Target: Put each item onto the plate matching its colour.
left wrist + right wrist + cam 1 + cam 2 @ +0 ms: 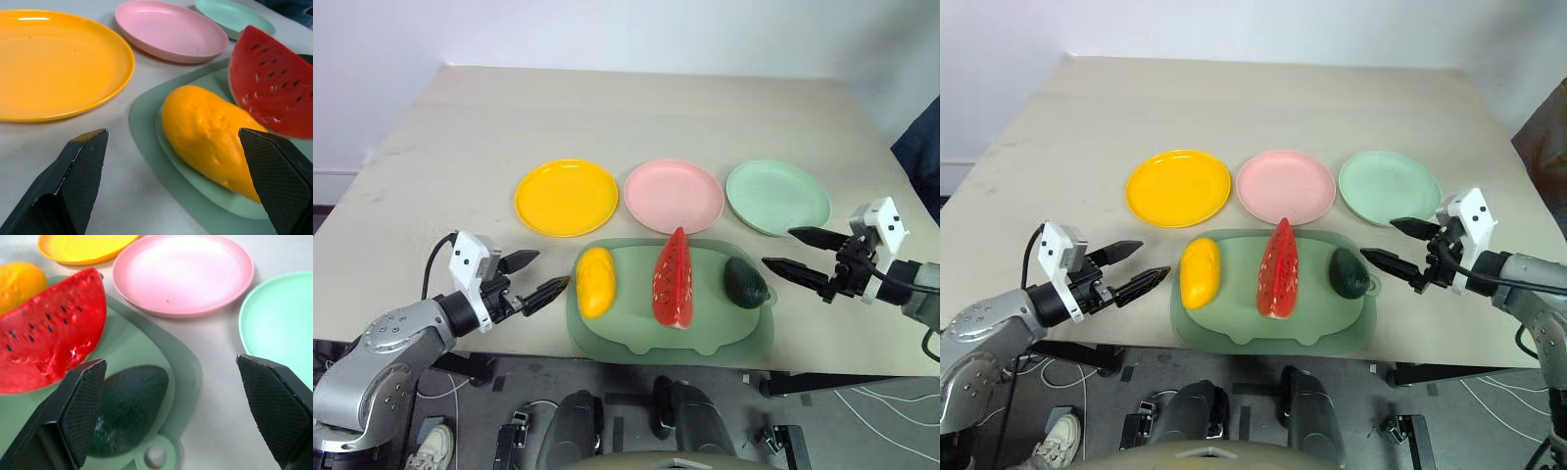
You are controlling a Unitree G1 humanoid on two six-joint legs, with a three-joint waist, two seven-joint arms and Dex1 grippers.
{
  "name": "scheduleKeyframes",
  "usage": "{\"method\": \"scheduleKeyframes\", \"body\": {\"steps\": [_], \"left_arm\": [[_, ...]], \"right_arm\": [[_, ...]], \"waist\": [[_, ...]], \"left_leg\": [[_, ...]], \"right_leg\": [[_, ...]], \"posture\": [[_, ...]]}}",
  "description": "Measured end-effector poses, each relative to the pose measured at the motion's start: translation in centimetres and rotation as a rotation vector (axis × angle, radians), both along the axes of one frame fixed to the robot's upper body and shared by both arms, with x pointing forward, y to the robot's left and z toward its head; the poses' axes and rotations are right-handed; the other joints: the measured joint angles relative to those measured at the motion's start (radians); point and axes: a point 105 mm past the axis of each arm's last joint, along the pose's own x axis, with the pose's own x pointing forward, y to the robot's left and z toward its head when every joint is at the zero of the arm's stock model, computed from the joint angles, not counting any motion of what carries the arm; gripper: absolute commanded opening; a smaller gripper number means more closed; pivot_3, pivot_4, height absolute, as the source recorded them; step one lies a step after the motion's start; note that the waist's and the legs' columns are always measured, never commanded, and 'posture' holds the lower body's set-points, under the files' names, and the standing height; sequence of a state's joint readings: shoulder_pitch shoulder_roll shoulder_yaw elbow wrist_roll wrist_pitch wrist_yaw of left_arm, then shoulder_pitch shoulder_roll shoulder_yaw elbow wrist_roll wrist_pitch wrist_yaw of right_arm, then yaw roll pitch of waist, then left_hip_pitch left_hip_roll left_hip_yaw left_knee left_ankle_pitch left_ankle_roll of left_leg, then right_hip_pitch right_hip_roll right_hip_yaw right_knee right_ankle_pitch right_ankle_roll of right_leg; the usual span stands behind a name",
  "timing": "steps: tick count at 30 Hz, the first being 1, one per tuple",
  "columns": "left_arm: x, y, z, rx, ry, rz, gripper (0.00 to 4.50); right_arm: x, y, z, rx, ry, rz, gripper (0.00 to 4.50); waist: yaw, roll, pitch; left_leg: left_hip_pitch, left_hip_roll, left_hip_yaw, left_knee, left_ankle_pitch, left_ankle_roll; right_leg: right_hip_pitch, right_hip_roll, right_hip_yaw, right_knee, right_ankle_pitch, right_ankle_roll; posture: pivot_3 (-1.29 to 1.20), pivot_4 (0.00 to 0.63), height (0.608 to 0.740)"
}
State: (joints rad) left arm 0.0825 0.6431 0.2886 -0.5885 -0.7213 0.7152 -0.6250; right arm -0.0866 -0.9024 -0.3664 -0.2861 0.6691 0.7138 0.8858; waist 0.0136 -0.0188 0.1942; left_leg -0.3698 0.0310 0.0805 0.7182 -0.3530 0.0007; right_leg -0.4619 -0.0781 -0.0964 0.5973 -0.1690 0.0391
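Still on tray [646, 338]: mango [595, 282], watermelon [674, 279], avocado [744, 283], 3 plates bare.

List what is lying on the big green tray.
On the green tray lie three toy foods: a yellow mango at its left end, a red watermelon wedge in the middle, and a dark green avocado at its right. The tray surface around them is bare.

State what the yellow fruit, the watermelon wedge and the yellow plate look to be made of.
Yellow fruit: probably moulded plastic or foam, matte, with a dimpled skin.
Watermelon wedge: likely plastic, semi-gloss; small highlights and painted-looking black seeds show on its red face.
Yellow plate: apparently hard plastic, smooth and glossy, with a light streak reflected near its rim.
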Motion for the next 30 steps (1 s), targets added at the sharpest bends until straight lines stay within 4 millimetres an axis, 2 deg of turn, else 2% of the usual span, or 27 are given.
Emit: {"method": "scheduleKeyframes", "body": {"steps": [5, 15, 18, 23, 27, 30], "left_arm": [[-0.4, -0.1, -0.2, 0.001, 0.002, 0.01, 4.47], [-0.7, -0.2, 0.2, 0.022, -0.002, -0.017, 4.47], [-0.8, -0.3, 0.3, 0.026, 0.0, -0.041, 4.47], [-0.1, -0.2, 1.3, 0.035, -0.017, -0.065, 4.47], [0.0, -0.1, 1.5, 0.046, -0.012, -0.088, 4.47], [-0.3, -0.4, 1.9, 0.06, -0.009, -0.128, 4.47]], "right_arm": [[0.6, -0.2, -0.5, -0.006, 0.019, -0.004, 4.5], [0.2, 0.3, -1.0, -0.015, 0.03, 0.005, 4.5], [0.0, 0.6, -0.4, -0.016, 0.009, 0.0, 4.5], [-0.6, 1.1, 1.8, 0.015, -0.038, -0.015, 4.5], [-1.1, 1.7, 2.2, 0.031, -0.018, -0.036, 4.5], [-2.2, 2.4, 2.4, 0.034, 0.023, -0.008, 4.5]], "waist": [[0.001, 0.0, 0.0], [0.001, 0.0, 0.0], [0.001, 0.0, 0.0], [0.001, 0.0, 0.0], [0.0, 0.0, 0.0], [0.002, 0.0, 0.0]], "left_leg": [[0.0, 0.0, 0.0, 0.0, 0.0, 0.0], [0.0, 0.0, 0.0, 0.0, 0.0, 0.0], [0.0, 0.0, 0.0, 0.0, 0.0, 0.0], [0.0, 0.0, 0.0, 0.0, 0.0, 0.0], [0.0, 0.0, 0.0, 0.0, 0.0, 0.0], [-0.001, 0.0, 0.0, 0.0, 0.0, 0.0]], "right_leg": [[0.0, 0.0, 0.0, 0.0, 0.0, 0.0], [0.0, 0.0, 0.0, 0.0, 0.0, 0.0], [0.0, 0.0, 0.0, 0.0, 0.0, 0.0], [0.0, 0.0, 0.0, 0.0, 0.0, 0.0], [0.0, 0.0, 0.0, 0.0, 0.0, 0.0], [0.0, 0.0, 0.0, 0.0, 0.0, 0.0]], "posture": [[0.0, 0.15, 0.74], [0.0, 0.15, 0.74], [0.0, 0.15, 0.74], [0.0, 0.15, 0.74], [0.0, 0.15, 0.74], [0.0, 0.15, 0.74]]}}
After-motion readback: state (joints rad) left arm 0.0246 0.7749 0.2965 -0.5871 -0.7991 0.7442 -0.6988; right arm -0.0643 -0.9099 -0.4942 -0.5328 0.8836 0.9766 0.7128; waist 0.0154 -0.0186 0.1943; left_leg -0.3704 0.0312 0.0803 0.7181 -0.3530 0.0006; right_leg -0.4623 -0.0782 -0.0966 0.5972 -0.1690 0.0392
